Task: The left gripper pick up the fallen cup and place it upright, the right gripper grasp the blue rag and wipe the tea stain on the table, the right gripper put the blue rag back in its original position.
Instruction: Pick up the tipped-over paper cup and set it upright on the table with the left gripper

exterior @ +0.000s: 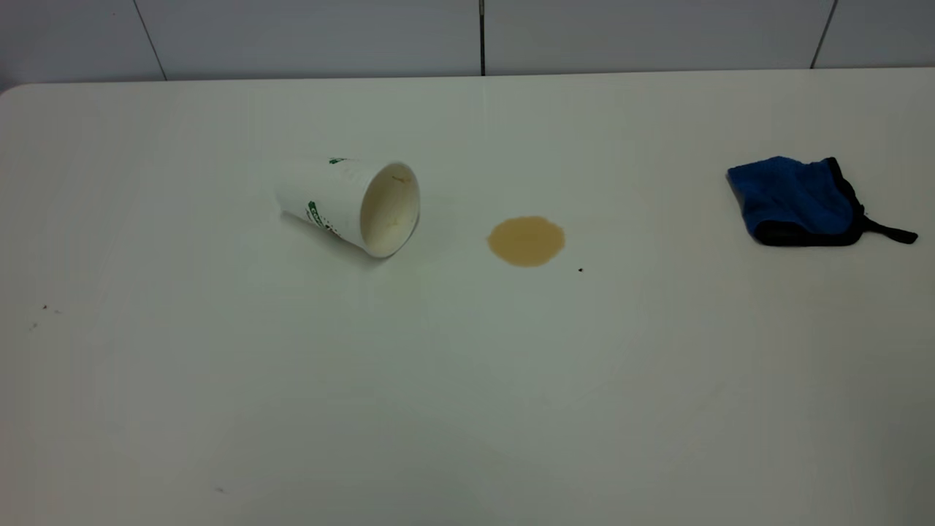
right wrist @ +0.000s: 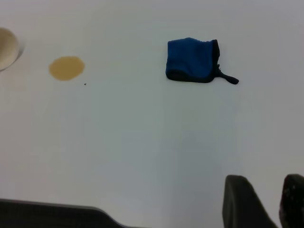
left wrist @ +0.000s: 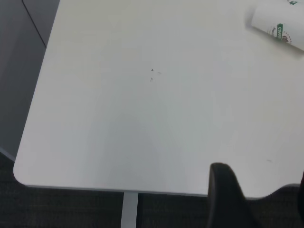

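Right now my right gripper (right wrist: 266, 202) hangs spread and empty, well short of the blue rag (right wrist: 192, 61). My left gripper is partly open; it touches nothing, far from the cup (left wrist: 280, 24).

A plain test or lab-like room is suggested. A large white glossy table (exterior: 467, 380) with rounded corners is set against a wall of grey panels (exterior: 307, 33) split by dark seams. Dark flooring (left wrist: 71, 209) and a pale table leg (left wrist: 129, 211) are seen below the edge.
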### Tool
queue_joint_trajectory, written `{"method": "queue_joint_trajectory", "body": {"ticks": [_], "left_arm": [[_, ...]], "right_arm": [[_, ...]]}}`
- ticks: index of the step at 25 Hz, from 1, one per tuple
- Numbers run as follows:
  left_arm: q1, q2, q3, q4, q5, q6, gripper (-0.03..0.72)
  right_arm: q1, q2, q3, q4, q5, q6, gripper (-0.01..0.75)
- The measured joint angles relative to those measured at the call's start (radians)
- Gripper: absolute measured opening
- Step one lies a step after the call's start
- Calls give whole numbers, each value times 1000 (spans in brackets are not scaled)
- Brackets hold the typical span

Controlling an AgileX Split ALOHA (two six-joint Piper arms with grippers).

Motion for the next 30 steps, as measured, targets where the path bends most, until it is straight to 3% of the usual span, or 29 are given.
{"method": "queue_joint_trajectory", "body": {"ticks": [30], "left_arm": [[0,25,-5,0,0,0,402]], "right_arm": [[0,0,0,0,0,0,238]]}}
